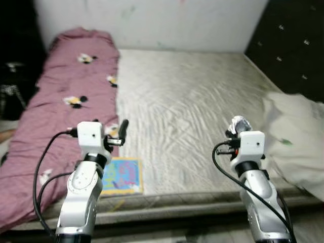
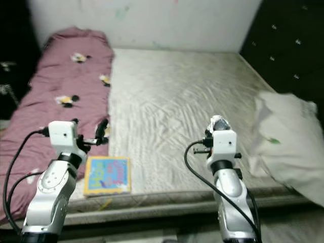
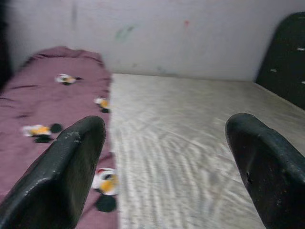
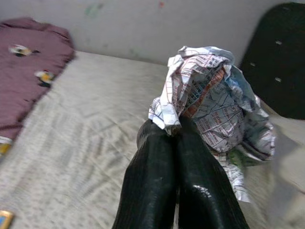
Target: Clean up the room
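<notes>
My right gripper [image 4: 172, 132] is shut on a crumpled ball of printed paper [image 4: 209, 95], held up over the front right part of the mattress [image 1: 192, 101]. In the left eye view the paper [image 1: 240, 123] sticks out just above the right wrist. My left gripper [image 3: 167, 138] is open with nothing between its fingers, hovering above the edge of the purple blanket [image 1: 66, 101]. A colourful children's book [image 1: 121, 175] lies flat on the mattress near its front edge, just below and to the right of the left gripper [image 1: 120, 132].
The purple blanket with small printed figures covers the mattress's left side. A white pillow [image 1: 298, 136] lies at the right edge. A dark padded headboard [image 1: 293, 40] stands at the far right, a white wall [image 1: 177, 20] behind. The bed's front edge [image 1: 177, 205] is just before me.
</notes>
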Controlling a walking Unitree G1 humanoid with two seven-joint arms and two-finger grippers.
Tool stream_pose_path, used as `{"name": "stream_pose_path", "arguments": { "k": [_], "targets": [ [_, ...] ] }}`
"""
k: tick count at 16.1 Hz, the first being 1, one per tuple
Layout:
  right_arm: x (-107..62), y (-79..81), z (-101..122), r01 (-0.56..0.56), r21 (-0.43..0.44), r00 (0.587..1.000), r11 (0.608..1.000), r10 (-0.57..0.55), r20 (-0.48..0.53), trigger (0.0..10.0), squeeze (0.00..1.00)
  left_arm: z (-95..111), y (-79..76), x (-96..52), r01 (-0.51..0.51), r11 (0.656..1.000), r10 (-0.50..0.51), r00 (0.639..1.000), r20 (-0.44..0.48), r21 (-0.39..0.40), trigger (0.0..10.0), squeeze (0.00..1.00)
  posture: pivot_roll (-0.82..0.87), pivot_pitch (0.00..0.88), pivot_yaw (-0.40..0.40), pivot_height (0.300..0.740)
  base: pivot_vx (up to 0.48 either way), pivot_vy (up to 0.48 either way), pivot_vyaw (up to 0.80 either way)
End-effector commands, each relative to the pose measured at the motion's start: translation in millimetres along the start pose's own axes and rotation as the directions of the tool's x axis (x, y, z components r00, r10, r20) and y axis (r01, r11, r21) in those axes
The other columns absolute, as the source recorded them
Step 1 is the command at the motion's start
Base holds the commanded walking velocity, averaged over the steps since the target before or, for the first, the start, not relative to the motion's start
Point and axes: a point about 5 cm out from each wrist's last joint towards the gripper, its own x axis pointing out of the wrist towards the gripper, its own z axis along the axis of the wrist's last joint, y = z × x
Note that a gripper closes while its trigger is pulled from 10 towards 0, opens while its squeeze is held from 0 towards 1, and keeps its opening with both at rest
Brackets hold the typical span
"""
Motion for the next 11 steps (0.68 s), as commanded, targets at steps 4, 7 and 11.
{"name": "stream_pose_path", "arguments": {
  "k": [4, 7, 11],
  "targets": [
    [1.6, 3.6, 3.9, -0.011, 0.006, 1.0, 1.0, 0.011, 0.017, 10.0, 0.0, -1.7, 4.5, 0.7, -0.033, 0.999, 0.033, 0.999, -0.023, 0.002, 10.0, 0.0, -0.02, 0.0, -0.089, 0.74, 0.0, 0.12, 0.0],
    [2.0, 6.7, 5.2, -0.032, -0.012, 0.999, 0.999, 0.032, 0.025, 10.0, 0.0, -1.5, 4.8, 1.3, -0.033, 0.999, 0.033, 0.999, -0.024, -0.008, 10.0, 0.0, -0.02, 0.0, -0.09, 0.74, 0.0, 0.48, 0.0],
    [2.9, 5.2, 5.7, -0.023, -0.001, 0.999, 1.0, 0.023, 0.029, 10.0, 0.0, -0.8, 5.0, 2.4, -0.042, 0.999, 0.042, 0.999, -0.02, 0.001, 10.0, 0.0, -0.02, 0.0, -0.092, 0.74, 0.0, 0.48, 0.0]
  ]
}}
